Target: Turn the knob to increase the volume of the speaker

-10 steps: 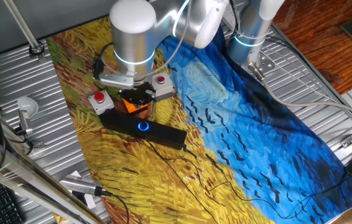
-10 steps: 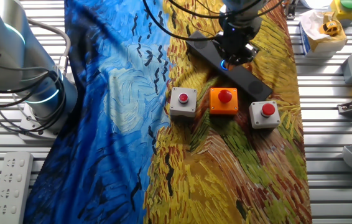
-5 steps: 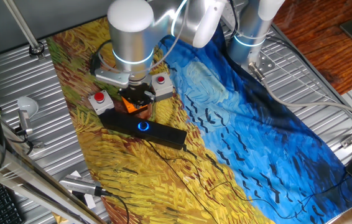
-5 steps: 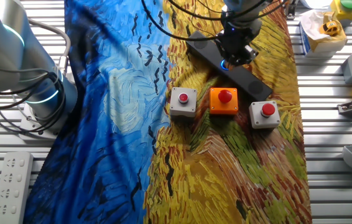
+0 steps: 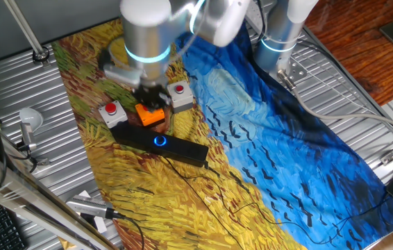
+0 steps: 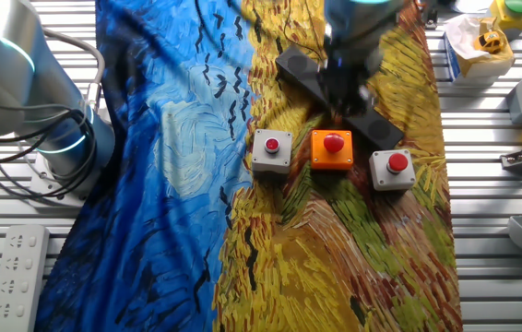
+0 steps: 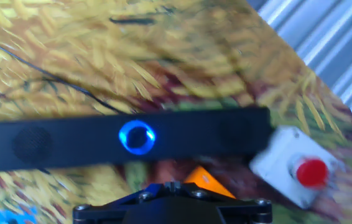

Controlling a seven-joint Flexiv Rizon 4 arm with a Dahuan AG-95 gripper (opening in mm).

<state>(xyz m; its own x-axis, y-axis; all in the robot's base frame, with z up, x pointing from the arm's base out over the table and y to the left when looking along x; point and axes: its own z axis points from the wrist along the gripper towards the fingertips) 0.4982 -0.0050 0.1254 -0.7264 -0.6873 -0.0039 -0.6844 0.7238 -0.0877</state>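
The speaker point(image 5: 158, 143) is a long black bar lying on the yellow part of the painted cloth. It also shows in the hand view point(image 7: 51, 142) and in the other fixed view point(image 6: 293, 69). The knob point(image 5: 160, 142) glows blue at its middle and shows clearly in the hand view point(image 7: 137, 136). In the other fixed view the blurred arm hides it. My gripper point(image 5: 152, 99) hangs above and behind the speaker, over the orange box, clear of the knob. In the hand view the gripper point(image 7: 173, 185) shows its jaws together with nothing between them.
Three red-button boxes stand behind the speaker: a grey one point(image 5: 112, 111), an orange one point(image 5: 149, 115) and another grey one point(image 5: 179, 94). In the hand view one grey box point(image 7: 297, 168) lies to the right. A thin black cable point(image 5: 203, 182) trails over the cloth.
The gripper has moved back from the speaker's knob toward the orange box. The arm is motion-blurred now. The speaker has not moved.
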